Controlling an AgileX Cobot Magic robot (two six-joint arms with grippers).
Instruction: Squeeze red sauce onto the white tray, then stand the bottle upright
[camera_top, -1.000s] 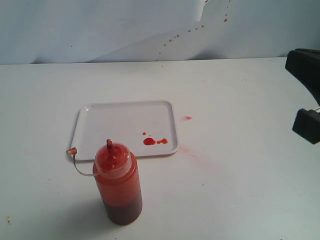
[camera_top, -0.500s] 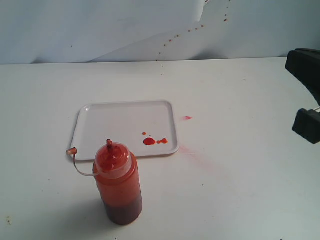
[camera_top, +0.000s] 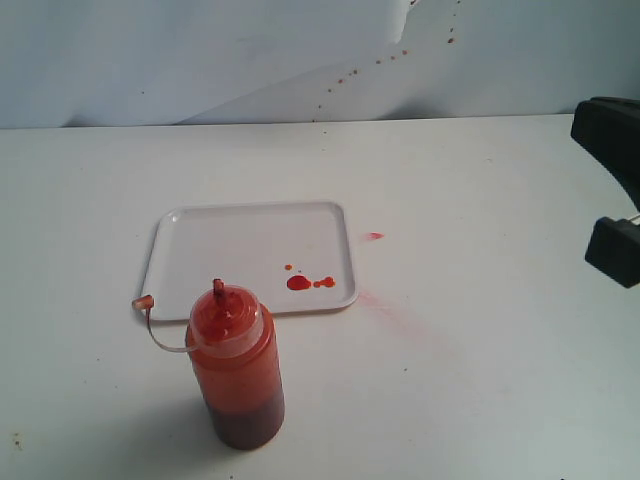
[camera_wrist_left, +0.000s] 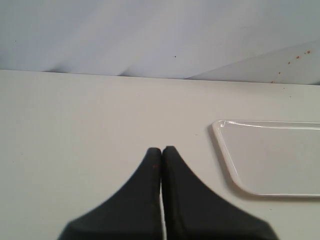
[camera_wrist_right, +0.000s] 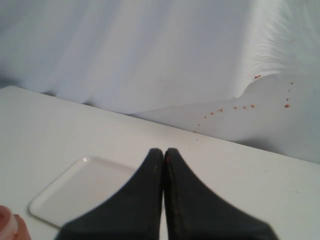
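My left fingers (camera_wrist_left: 156, 156) and my right fingers (camera_wrist_right: 158, 156) are pressed tip to tip with nothing between them, each pair held clear above the table (camera_top: 480, 380), since I judge there is nothing left to grip. The bottle (camera_top: 237, 370) stands upright on its dark base, nozzle up, just near of the white tray (camera_top: 220, 245). The red sauce (camera_top: 298, 283) lies as small drops by the tray's near right corner, so both steps look done.

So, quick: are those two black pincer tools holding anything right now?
Left black two-fingered tool: closed, holding nothing.
Right black two-fingered tool: closed, holding nothing.
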